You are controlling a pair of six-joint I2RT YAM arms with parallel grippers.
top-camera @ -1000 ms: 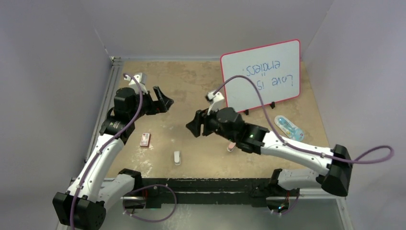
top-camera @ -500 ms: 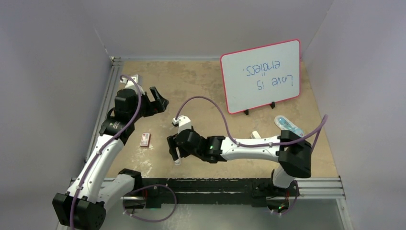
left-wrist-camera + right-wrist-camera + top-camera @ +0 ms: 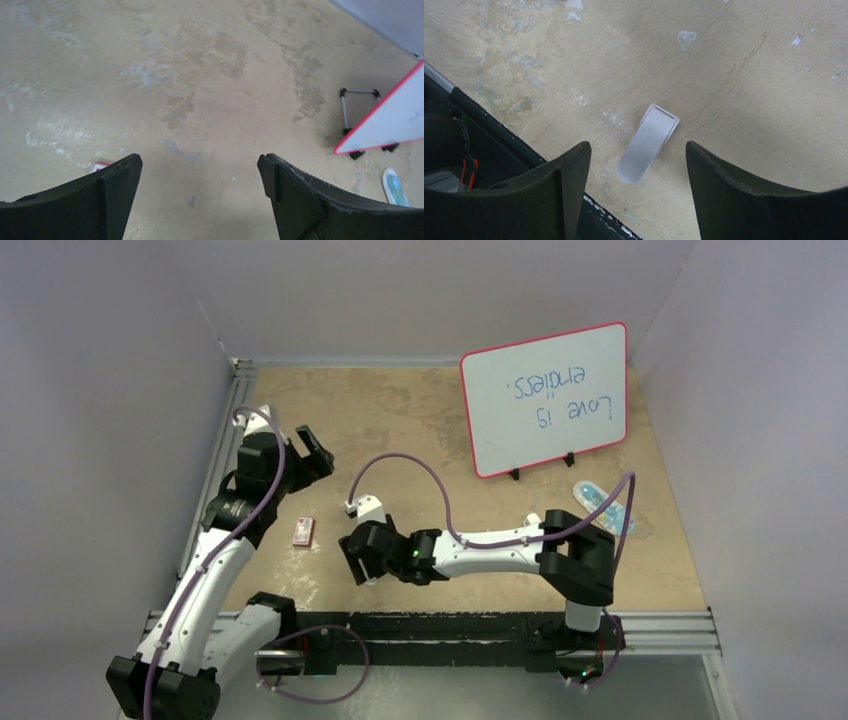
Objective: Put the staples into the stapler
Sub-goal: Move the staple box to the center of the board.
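Note:
A small red-pink box (image 3: 303, 531) lies flat on the table at the left; its corner peeks past my left finger in the left wrist view (image 3: 100, 164). No staple strips or tray show in it. A small grey-white oblong piece (image 3: 649, 142), one end rounded and one square, lies near the front edge. My right gripper (image 3: 358, 565) hovers over it, open, jaws on either side in the right wrist view (image 3: 636, 150), not touching. A white item (image 3: 533, 521) peeks from behind the right arm. My left gripper (image 3: 318, 450) is open and empty above bare table (image 3: 198, 160).
A red-framed whiteboard (image 3: 545, 398) stands on black feet at the back right and also shows in the left wrist view (image 3: 395, 120). A blue-white packet (image 3: 603, 505) lies in front of it. The black front rail (image 3: 484, 130) runs just beside my right gripper.
My right arm has swung from the table's middle to the front left and come down over the grey-white piece. My left gripper has drawn back a little to the left.

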